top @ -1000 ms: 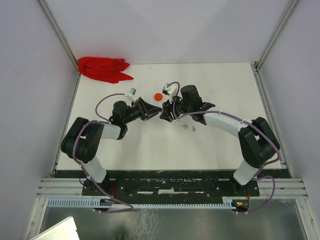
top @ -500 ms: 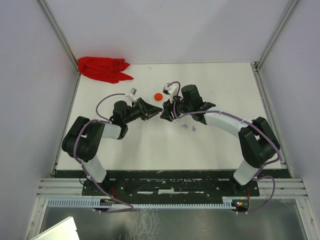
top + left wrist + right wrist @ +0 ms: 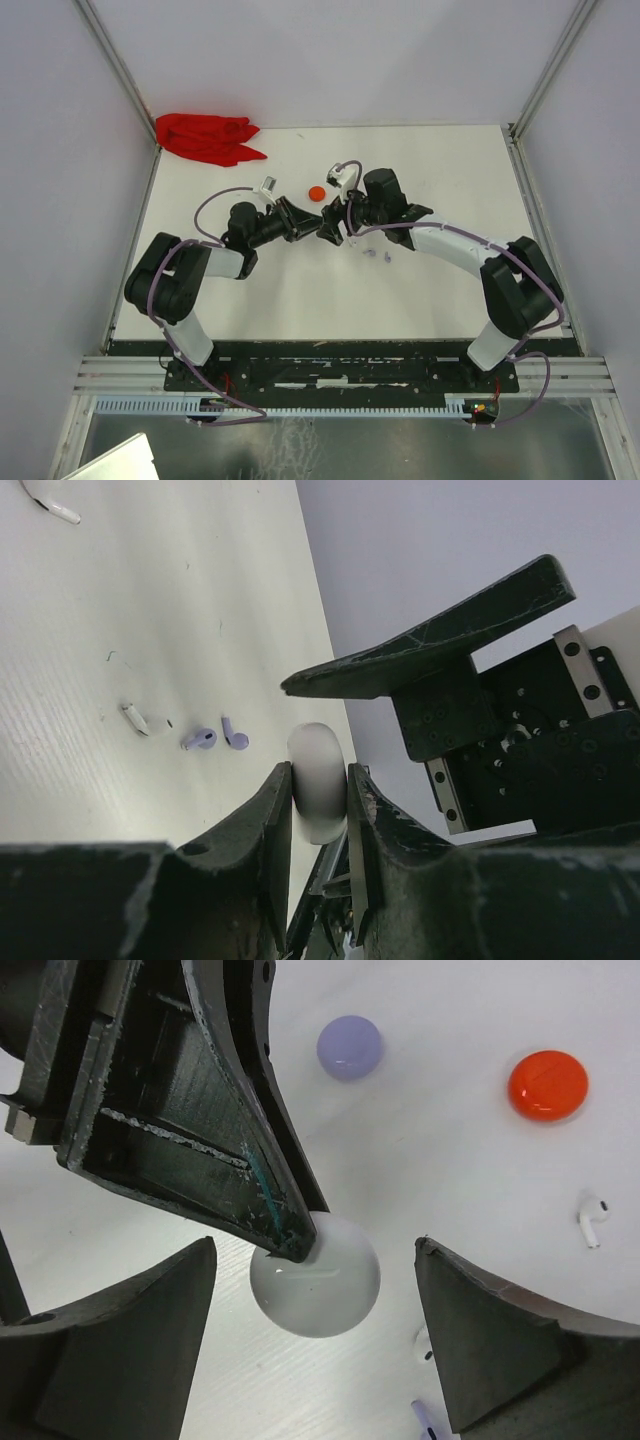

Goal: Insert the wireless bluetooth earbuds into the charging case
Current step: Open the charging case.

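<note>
My left gripper (image 3: 318,772) is shut on a round white charging case (image 3: 318,792) and holds it edge-on above the table. In the right wrist view the white case (image 3: 315,1275) hangs between my right gripper's (image 3: 315,1260) open jaws, which do not touch it. Two purple earbuds (image 3: 200,739) lie on the table below, with a whitish earbud (image 3: 135,720) beside them. Another whitish earbud (image 3: 592,1220) lies near a red disc (image 3: 546,1085). In the top view both grippers meet tip to tip at mid table: left (image 3: 308,222), right (image 3: 328,228).
A purple disc (image 3: 349,1047) lies on the table beyond the left gripper's fingers (image 3: 250,1160). The red disc (image 3: 317,192) sits just behind the grippers. A red cloth (image 3: 205,137) lies in the far left corner. Walls enclose the table on three sides.
The right gripper has opened its jaws wider at mid table. The left gripper still holds the white case.
</note>
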`<state>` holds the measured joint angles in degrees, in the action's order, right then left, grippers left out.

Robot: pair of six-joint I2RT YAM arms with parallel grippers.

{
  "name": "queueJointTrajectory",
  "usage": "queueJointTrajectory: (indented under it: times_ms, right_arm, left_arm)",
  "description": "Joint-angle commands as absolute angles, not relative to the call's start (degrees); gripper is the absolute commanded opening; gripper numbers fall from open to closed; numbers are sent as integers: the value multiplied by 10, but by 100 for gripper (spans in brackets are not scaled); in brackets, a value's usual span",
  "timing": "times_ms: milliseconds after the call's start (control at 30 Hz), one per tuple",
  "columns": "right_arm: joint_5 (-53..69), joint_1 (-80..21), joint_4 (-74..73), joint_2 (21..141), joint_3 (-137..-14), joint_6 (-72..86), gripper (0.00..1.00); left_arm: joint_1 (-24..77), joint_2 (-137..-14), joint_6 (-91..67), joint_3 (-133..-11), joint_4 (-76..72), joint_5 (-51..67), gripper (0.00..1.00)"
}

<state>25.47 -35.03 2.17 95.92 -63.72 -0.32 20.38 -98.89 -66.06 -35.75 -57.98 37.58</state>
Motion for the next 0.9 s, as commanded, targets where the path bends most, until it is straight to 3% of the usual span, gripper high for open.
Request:
queueJointTrajectory:
  times_ms: [0,233,867]
  right_arm:
    - [219,-348,72,894,-628,19,90]
    - [67,-341,14,861,-633,60,97]
    - [41,-342,21,908,-600,85,100]
  left_arm:
    - [205,-991,-675,-379,-605,368,3]
    - [203,-996,-693,-389,-615,368,3]
    - [203,-1010,-772,-397,-689,383,3]
